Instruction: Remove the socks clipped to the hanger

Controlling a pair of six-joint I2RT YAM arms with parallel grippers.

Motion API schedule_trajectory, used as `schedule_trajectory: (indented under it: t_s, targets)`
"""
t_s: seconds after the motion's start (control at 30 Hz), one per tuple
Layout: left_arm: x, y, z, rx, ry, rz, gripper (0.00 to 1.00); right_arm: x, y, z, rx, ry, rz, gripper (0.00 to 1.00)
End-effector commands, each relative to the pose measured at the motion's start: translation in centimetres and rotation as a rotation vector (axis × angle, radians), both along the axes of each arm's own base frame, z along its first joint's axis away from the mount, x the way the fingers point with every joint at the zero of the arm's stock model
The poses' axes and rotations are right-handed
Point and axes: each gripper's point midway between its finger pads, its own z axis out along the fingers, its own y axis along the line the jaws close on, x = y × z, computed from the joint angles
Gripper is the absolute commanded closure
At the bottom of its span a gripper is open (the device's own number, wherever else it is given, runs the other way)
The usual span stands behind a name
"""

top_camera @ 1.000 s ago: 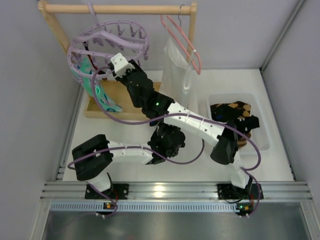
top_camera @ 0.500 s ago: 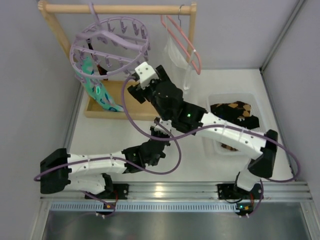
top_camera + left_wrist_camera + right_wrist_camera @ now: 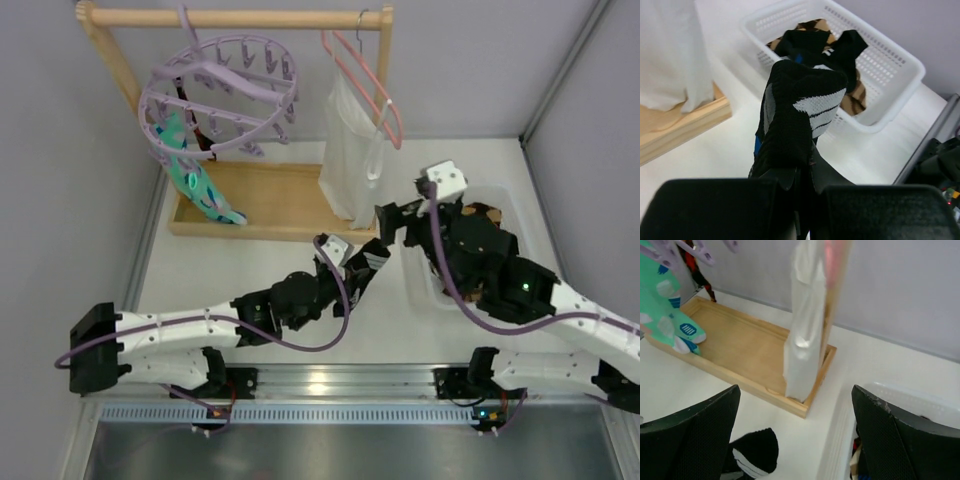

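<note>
Socks: one black sock [image 3: 800,115] clamped in left tool [image 3: 802,176] over table [image 3: 220,262] centre, aimed at white basket [image 3: 905,65] at 2 o'clock, likely for dropping; right tool [image 3: 797,435], fingers spread wide, hovers beside it; teal socks [image 3: 195,185] hang clipped on hanger [image 3: 215,95], 11 o'clock.

A white table [image 3: 480,160] fills the scene between grey walls. At its far left stands a shallow, rectangular wooden tray [image 3: 270,195], long side running left to right, its right end reaching about mid-table. On the right sits a white perforated plastic basket [image 3: 890,90], apart from the tray. A metal rail [image 3: 350,380] runs along the near edge.
</note>
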Motion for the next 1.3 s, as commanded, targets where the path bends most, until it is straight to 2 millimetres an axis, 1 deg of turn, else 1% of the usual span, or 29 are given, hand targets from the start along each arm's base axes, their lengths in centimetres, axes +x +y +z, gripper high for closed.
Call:
schedule_trajectory:
  t_s: [0.0, 0.07, 0.1, 0.17, 0.23, 0.3, 0.33, 0.4, 0.43, 0.5, 0.53, 0.57, 0.6, 0.63, 0.67, 0.7, 0.73, 0.77, 0.8, 0.83, 0.87, 0.9, 1.0, 1.03, 1.07, 1.13, 1.2, 1.23, 1.27]
  targets:
    - [-1.7, -4.0, 4.4, -0.103, -0.006, -0.146, 1.00, -1.7, -7.0, -1.6, 0.103, 0.059, -0.157, 0.12]
    - [-2.0, -5.9, 4.3, -0.072, -0.022, -0.180, 1.00, -2.4, -9.7, -1.7, 0.158, 0.062, -0.211, 0.12]
    - [-2.0, -6.9, 6.4, -0.100, -0.041, -0.195, 1.00, -3.0, -11.6, -1.8, 0.190, 0.057, -0.224, 0.13]
    - [-2.1, -9.0, 6.3, -0.080, -0.051, -0.234, 1.00, -3.6, -13.4, -1.7, 0.217, 0.051, -0.244, 0.14]
    - [-1.9, -11.2, 8.1, -0.094, -0.078, -0.264, 1.00, -4.3, -15.9, -1.6, 0.238, 0.051, -0.289, 0.14]
    - [-1.3, -12.6, 9.2, -0.097, -0.105, -0.266, 1.00, -4.8, -17.9, -0.9, 0.269, 0.044, -0.320, 0.14]
    - [-0.9, -14.5, 10.2, -0.103, -0.114, -0.277, 1.00, -5.0, -19.0, -1.1, 0.258, 0.044, -0.353, 0.14]
    - [-0.1, -16.3, 10.3, -0.096, -0.113, -0.300, 1.00, -5.5, -20.6, -0.4, 0.293, 0.035, -0.374, 0.14]
    - [0.6, -18.2, 10.7, -0.104, -0.110, -0.311, 1.00, -5.6, -21.3, -0.4, 0.293, 0.034, -0.390, 0.14]
    - [1.8, -19.9, 10.9, -0.114, -0.102, -0.333, 1.00, -6.1, -22.6, 0.0, 0.330, 0.029, -0.402, 0.14]
    - [2.6, -21.5, 8.6, -0.081, -0.078, -0.335, 1.00, -6.2, -23.1, 0.1, 0.333, 0.026, -0.417, 0.14]
    - [3.6, -22.2, 10.7, -0.120, -0.088, -0.342, 1.00, -6.3, -23.4, 0.0, 0.337, 0.028, -0.424, 0.14]
    - [4.3, -22.9, 10.4, -0.120, -0.078, -0.348, 1.00, -6.5, -24.0, 0.2, 0.352, 0.026, -0.434, 0.14]
    - [5.3, -24.4, 7.9, -0.089, -0.051, -0.351, 1.00, -6.5, -24.3, 0.3, 0.365, 0.024, -0.444, 0.14]
    - [6.8, -24.8, 8.0, -0.103, -0.043, -0.341, 1.00, -6.5, -24.4, 0.4, 0.378, 0.022, -0.445, 0.14]
    - [6.9, -25.8, 10.0, -0.139, -0.055, -0.388, 1.00, -6.4, -24.2, 0.4, 0.374, 0.020, -0.443, 0.14]
    - [8.2, -27.5, 7.3, -0.115, -0.030, -0.392, 1.00, -6.4, -23.9, 0.4, 0.366, 0.018, -0.439, 0.14]
    - [9.3, -28.0, 6.7, -0.124, -0.010, -0.398, 0.85, -6.3, -23.8, 0.4, 0.359, 0.018, -0.440, 0.13]
    - [9.6, -28.8, 9.6, -0.175, -0.030, -0.437, 0.72, -6.1, -23.4, 0.5, 0.345, 0.021, -0.438, 0.12]
    - [10.9, -30.0, 5.7, -0.134, 0.020, -0.427, 0.58, -6.1, -23.3, 0.5, 0.342, 0.024, -0.437, 0.12]
    - [12.1, -30.1, 4.9, -0.129, 0.038, -0.413, 0.33, -6.1, -23.2, 0.5, 0.340, 0.025, -0.436, 0.12]
    - [12.9, -30.0, 5.2, -0.127, 0.040, -0.393, 0.27, -6.1, -23.1, 0.6, 0.337, 0.027, -0.433, 0.12]
    - [14.3, -28.9, 3.3, -0.062, 0.052, -0.332, 0.14, -6.0, -22.7, 0.2, 0.335, 0.033, -0.422, 0.12]
    - [14.7, -27.5, 3.7, -0.039, 0.048, -0.276, 0.11, -6.0, -22.6, -0.1, 0.328, 0.034, -0.424, 0.12]
    - [15.2, -26.4, 4.1, -0.021, 0.032, -0.228, 0.02, -5.9, -22.5, -0.2, 0.328, 0.035, -0.427, 0.11]
    - [15.7, -23.0, 5.1, 0.008, 0.025, -0.110, 0.02, -5.8, -22.3, -0.7, 0.335, 0.038, -0.429, 0.11]
    - [15.5, -20.5, 5.5, 0.033, 0.023, -0.056, 0.02, -5.7, -22.0, -1.0, 0.337, 0.038, -0.429, 0.11]
    - [15.0, -18.5, 8.5, 0.000, 0.003, -0.025, 0.02, -5.6, -21.9, -0.8, 0.347, 0.034, -0.426, 0.11]
    - [14.9, -16.8, 5.9, 0.052, 0.035, 0.023, 0.02, -5.6, -21.7, -0.8, 0.346, 0.032, -0.426, 0.11]
